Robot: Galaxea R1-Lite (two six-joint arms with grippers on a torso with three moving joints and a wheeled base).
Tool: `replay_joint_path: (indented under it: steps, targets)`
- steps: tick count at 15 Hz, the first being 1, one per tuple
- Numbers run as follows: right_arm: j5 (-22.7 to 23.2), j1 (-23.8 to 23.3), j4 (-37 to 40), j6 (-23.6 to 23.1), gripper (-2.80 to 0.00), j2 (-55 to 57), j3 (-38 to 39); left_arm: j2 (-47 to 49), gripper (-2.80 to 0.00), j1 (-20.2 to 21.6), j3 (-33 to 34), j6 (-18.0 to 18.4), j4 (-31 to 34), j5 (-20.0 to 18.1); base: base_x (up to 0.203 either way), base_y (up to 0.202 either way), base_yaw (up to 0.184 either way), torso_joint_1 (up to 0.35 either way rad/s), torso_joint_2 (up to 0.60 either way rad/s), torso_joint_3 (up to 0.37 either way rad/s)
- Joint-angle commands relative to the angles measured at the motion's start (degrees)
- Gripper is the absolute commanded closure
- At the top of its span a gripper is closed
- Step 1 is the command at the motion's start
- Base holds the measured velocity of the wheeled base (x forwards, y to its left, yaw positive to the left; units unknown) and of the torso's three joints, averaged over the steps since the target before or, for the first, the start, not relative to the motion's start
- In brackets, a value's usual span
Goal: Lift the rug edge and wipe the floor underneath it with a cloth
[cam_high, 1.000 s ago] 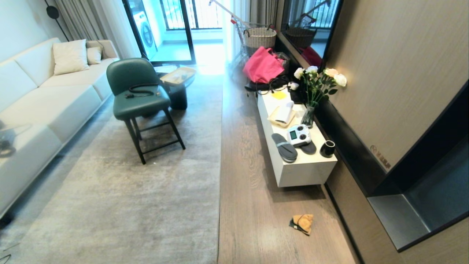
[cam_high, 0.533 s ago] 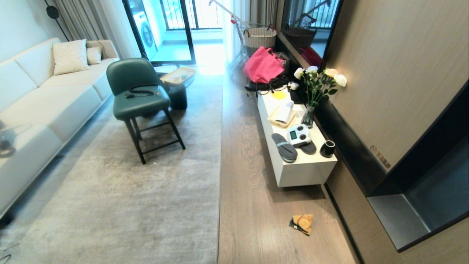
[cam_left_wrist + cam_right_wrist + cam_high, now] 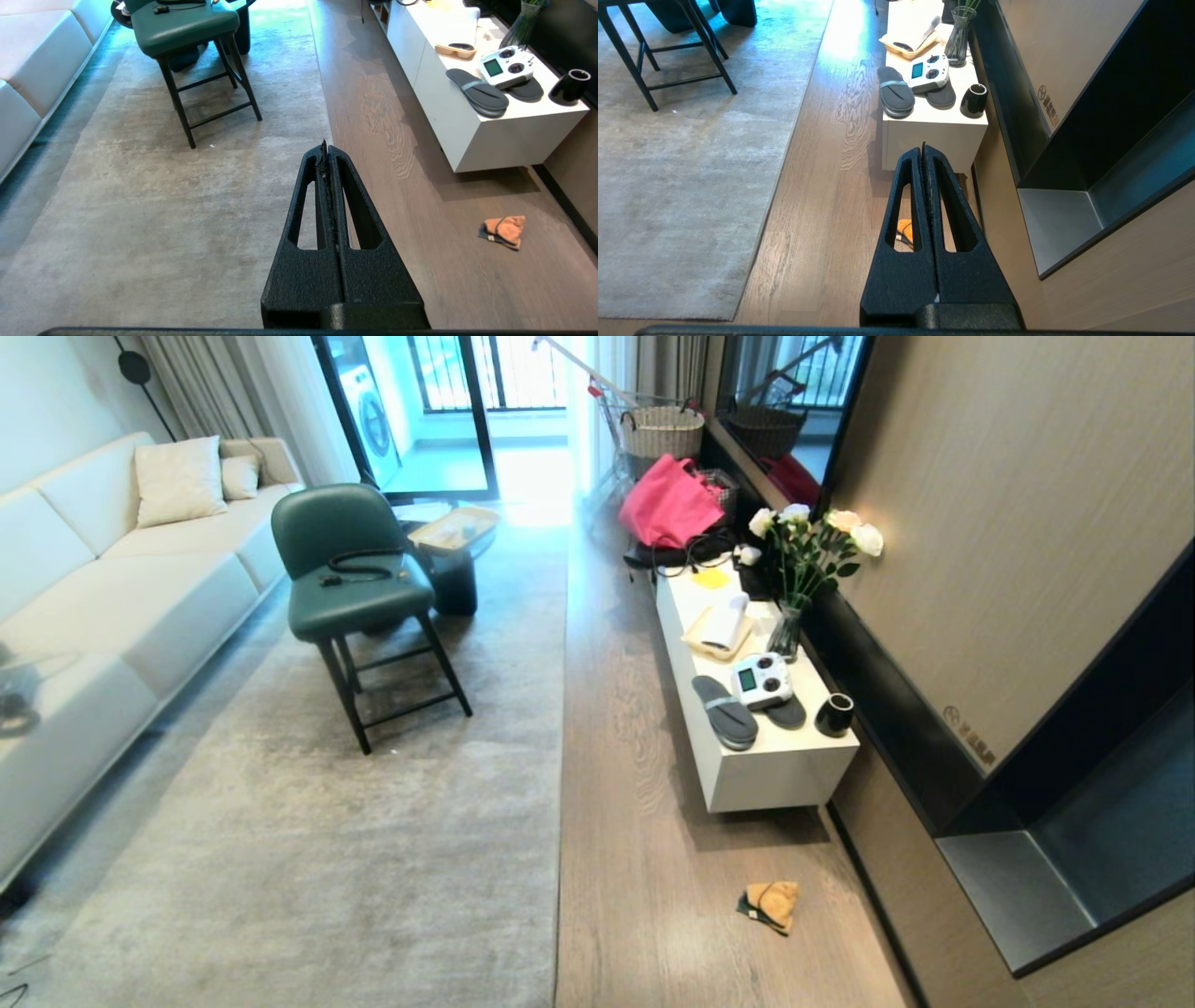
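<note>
Head view shows neither of our arms; each appears only to its own wrist camera, held above the floor. Nearest us, our left gripper (image 3: pixel 327 149) has its black jaws pressed together on nothing, hanging over the straight border of the large pale grey short-pile rug (image 3: pixel 332 154), which lies flat. Our right gripper (image 3: pixel 923 150) is likewise closed and empty, above the brown oak-look plank floor (image 3: pixel 635 859) just in front of the cabinet.

The small orange-tan fluffy cloth with dark blue-grey trim (image 3: pixel 771 904) lies crumpled on the planks — well apart from the rug edge (image 3: pixel 563 803), near the dark wall base on our right.

Beyond it stands the long low white cabinet (image 3: pixel 775 775), carrying a pair of grey slippers (image 3: pixel 725 711), a white handheld controller (image 3: pixel 761 680), a black cup (image 3: pixel 834 715) and a glass vase of white roses (image 3: pixel 801 569). On the rug stands a dark green upholstered chair with black legs (image 3: pixel 359 588); a cream sofa (image 3: pixel 112 588) runs along our left — farthest off, a pink bag (image 3: pixel 667 504) rests at the cabinet's far end.
</note>
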State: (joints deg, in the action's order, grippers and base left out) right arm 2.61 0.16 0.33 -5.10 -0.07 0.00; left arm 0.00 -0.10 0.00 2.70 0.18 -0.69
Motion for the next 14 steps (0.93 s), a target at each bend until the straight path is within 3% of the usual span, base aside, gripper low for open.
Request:
replay_joint_path:
  steps: [1, 14]
  targets:
    - [0.0, 0.0, 0.0, 0.2, 0.0, 0.1, 0.0, 0.0, 0.0, 0.0, 0.0, 0.0, 0.0, 0.0, 0.0, 0.0, 0.0, 0.0, 0.0, 0.0]
    - [0.0, 0.0, -0.2, 1.1, 0.0, 0.1, 0.0, 0.0, 0.0, 0.0, 0.0, 0.0, 0.0, 0.0, 0.0, 0.0, 0.0, 0.0, 0.0, 0.0]
